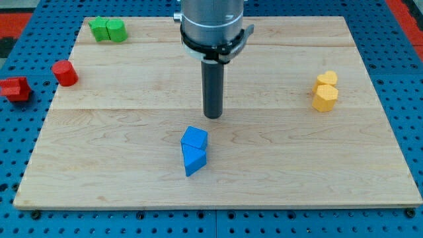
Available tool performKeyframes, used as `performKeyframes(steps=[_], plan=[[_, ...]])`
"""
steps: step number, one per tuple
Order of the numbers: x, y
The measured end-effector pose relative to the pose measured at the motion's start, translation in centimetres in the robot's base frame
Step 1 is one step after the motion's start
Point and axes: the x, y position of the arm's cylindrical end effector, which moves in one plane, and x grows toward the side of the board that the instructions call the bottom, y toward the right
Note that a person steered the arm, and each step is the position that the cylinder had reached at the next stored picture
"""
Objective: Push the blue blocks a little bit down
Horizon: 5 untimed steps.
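A dark rod hangs straight down from a grey cylindrical mount at the top centre of the view. This end effector is a plain rod with nothing to open or close, and it holds nothing. My tip [213, 116] rests on the pale wooden bench [277, 172], near the middle of the board.

From my tip, at about seven o'clock and close by but not touching, lie two blue blocks pressed together. The upper blue block [195, 137] is nearest the tip, with a narrow strip of bare wood between them. The lower blue wedge-shaped block [193, 159] touches it from below and points toward the view's bottom. Nothing stands between the tip and this blue pair.

At about three o'clock from the tip, well apart near the bench's right side, sit two yellow blocks touching each other: an upper yellow block [326, 79] and a lower yellow block [324, 98].

At about ten o'clock, in the far top left corner of the bench, are two green blocks side by side and touching: a left green block [100, 29] and a right green block [116, 30].

At nine o'clock, a red cylinder [65, 73] stands on the bench's left edge. A second red block [15, 88] lies off the bench on the blue pegboard surface [13, 152].

The count is two blue, two yellow, two green and two red. No containers show.
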Motion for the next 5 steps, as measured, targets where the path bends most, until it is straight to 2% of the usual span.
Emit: performKeyframes(steps=[2, 3, 4, 5], plan=[[2.9, -2.2], [3.0, -2.2], [2.5, -1.9], [0.0, 1.9]])
